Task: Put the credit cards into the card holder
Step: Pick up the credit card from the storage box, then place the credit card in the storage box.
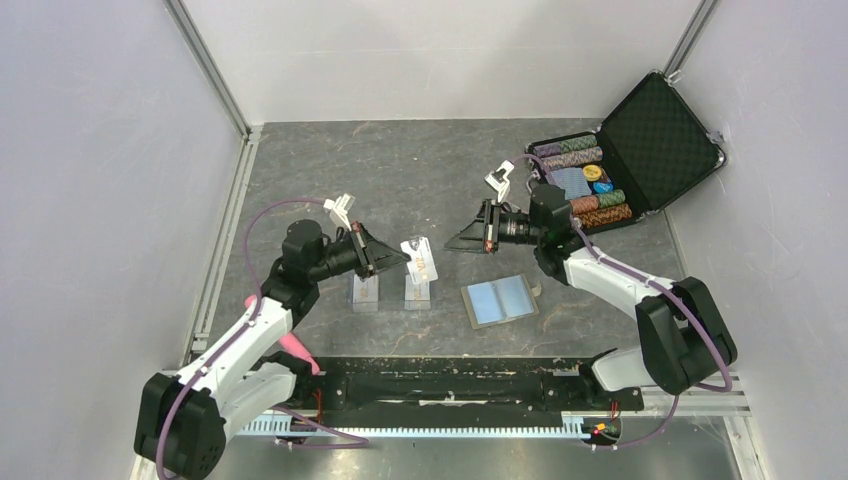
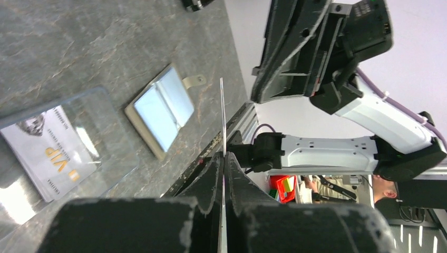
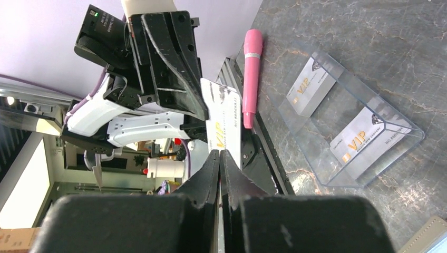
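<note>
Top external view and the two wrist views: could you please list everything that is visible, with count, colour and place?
credit card: one, whitish with gold print, upright in the left end effector
cased cards: two stacks, whitish with gold print, both in the clear case
clear plastic case: one, transparent, before the left arm
card holder: one, olive-tan with pale blue pockets, open flat, right of the clear case
poker-chip case: one, black, open, far right corner
poker chips: several rows, mixed colours, inside that case
pink stick: one, near left edge
table: one, dark grey
left end effector: black, shut on the credit card
right end effector: black, shut, empty
</note>
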Motion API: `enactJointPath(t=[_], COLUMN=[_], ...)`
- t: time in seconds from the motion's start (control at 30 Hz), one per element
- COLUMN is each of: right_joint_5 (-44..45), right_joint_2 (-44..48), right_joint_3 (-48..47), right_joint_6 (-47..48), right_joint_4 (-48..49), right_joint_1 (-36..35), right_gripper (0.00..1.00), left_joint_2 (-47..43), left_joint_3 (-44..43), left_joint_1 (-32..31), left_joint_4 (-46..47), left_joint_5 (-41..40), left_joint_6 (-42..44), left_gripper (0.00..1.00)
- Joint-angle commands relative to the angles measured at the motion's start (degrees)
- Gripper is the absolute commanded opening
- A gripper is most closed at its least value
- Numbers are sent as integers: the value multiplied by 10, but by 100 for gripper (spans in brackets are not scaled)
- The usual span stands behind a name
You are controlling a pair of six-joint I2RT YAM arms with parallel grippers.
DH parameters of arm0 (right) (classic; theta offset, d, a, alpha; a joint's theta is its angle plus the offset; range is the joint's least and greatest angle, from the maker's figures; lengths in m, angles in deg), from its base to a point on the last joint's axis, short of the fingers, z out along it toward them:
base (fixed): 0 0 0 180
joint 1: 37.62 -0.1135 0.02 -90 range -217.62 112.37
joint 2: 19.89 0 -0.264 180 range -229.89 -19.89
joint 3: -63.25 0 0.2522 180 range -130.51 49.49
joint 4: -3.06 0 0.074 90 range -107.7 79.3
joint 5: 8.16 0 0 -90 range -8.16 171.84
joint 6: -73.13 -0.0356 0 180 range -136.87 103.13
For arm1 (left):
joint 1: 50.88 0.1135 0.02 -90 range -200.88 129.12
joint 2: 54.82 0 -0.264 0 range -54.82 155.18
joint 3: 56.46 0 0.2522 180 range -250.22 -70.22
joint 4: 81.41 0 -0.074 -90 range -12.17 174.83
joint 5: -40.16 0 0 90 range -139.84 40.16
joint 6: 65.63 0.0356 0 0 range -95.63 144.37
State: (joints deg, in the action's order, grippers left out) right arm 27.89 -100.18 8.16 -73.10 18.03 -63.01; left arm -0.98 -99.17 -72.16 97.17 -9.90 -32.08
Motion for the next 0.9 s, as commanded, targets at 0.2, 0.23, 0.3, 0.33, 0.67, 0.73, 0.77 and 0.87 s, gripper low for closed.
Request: enactJointPath(t=[0.2, 0.23, 0.3, 0.33, 0.67, 0.73, 0.77, 0.87], right_joint_5=[-1, -2, -1, -1, -7, -7, -6, 1], right_joint_2=[12, 10, 9, 6, -27, -25, -23, -21], right_joint_3=[5, 6, 8, 10, -9, -17, -23, -41], right_joint_6=[21, 21, 23, 23, 8, 13, 24, 57], right_joint_4=[-6, -6, -7, -7, 10, -2, -17, -66], right_joint_1=[0, -2, -8, -11, -54, -54, -54, -53], right_gripper=[24, 32, 45, 49, 7, 0, 0, 0], left_joint_2=[-7, -5, 1, 4, 12, 7, 4, -7], left_joint_3=[-4, -2, 2, 4, 5, 0, -3, -17], left_joint_1=[3, 3, 3, 3, 3, 3, 3, 3], left_joint_4=[-2, 17, 52, 68, 96, 59, 40, -34], left_joint_5=[15, 22, 36, 40, 49, 34, 25, -5], left_joint_6=[19, 10, -7, -16, -37, -18, -10, 26], left_gripper=[2, 2, 2, 2, 2, 2, 2, 2])
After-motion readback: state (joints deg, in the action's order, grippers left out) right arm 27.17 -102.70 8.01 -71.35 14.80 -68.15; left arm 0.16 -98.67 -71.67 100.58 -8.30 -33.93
